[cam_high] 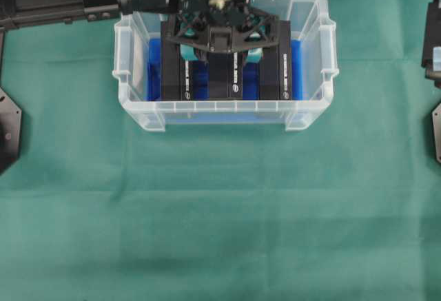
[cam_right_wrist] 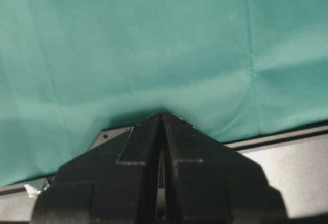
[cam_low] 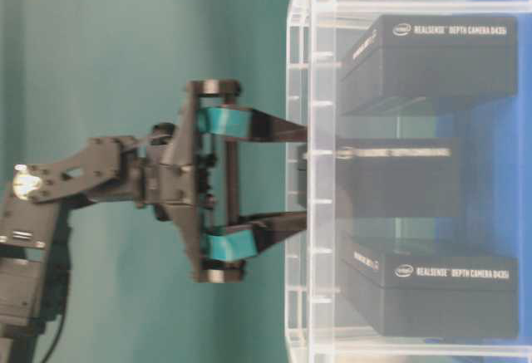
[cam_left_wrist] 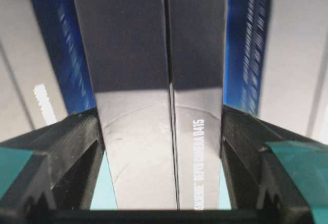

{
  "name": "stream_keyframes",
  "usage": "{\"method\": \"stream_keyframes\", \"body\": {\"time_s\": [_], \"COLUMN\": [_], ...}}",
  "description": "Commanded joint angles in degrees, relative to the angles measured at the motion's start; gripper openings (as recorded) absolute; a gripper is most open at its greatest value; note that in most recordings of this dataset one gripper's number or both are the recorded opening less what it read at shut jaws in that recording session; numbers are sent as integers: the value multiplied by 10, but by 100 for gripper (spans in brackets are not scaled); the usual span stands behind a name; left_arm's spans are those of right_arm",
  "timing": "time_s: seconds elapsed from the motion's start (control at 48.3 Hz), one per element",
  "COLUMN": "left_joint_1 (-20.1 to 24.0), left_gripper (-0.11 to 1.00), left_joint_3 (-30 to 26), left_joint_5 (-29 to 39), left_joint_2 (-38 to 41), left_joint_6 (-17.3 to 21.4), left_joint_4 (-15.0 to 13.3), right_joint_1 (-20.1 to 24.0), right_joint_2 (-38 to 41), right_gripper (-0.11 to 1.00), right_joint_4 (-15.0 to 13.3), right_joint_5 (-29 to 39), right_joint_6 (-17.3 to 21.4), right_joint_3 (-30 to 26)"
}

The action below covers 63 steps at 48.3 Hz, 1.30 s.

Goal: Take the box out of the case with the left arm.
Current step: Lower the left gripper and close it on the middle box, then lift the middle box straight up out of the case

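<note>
Right now your black lattice-frame left gripper (cam_high: 222,46) is clamped on the middle black rectangular cardboard box (cam_high: 222,74), standing between two others inside the clear plastic case (cam_high: 138,111); your right gripper's (cam_right_wrist: 162,131) fingers are pressed together.

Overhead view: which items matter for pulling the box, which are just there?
Job:
- middle box, clamped
- case
- left gripper

Bystanders:
- left box
- right box
- blue cloth
- right gripper, parked shut
- green tablecloth
</note>
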Motion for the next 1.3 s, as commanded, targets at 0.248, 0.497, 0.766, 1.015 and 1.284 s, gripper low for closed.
{"method": "stream_keyframes", "body": {"time_s": [0.248,0.497,0.766,1.015,1.284], "left_joint_1": [1,4,4,6,7], "left_gripper": [60,60,60,60,60], "left_joint_3": [-130,-187,-195,-195,-195], "left_joint_5": [103,155,163,163,163], "left_joint_2": [-32,-44,-52,-53,-53], "left_joint_6": [1,1,1,2,4], "left_joint_4": [-4,2,3,3,2], "right_joint_1": [-1,-1,-1,-1,-1], "right_joint_2": [0,0,0,0,0], "right_gripper": [2,2,2,2,2], "right_joint_4": [-9,-18,-18,-18,-18], "right_joint_5": [-3,-2,-3,-3,-2], "right_joint_6": [-1,-1,-1,-1,-1], "right_joint_3": [-7,-7,-7,-7,-7]}}
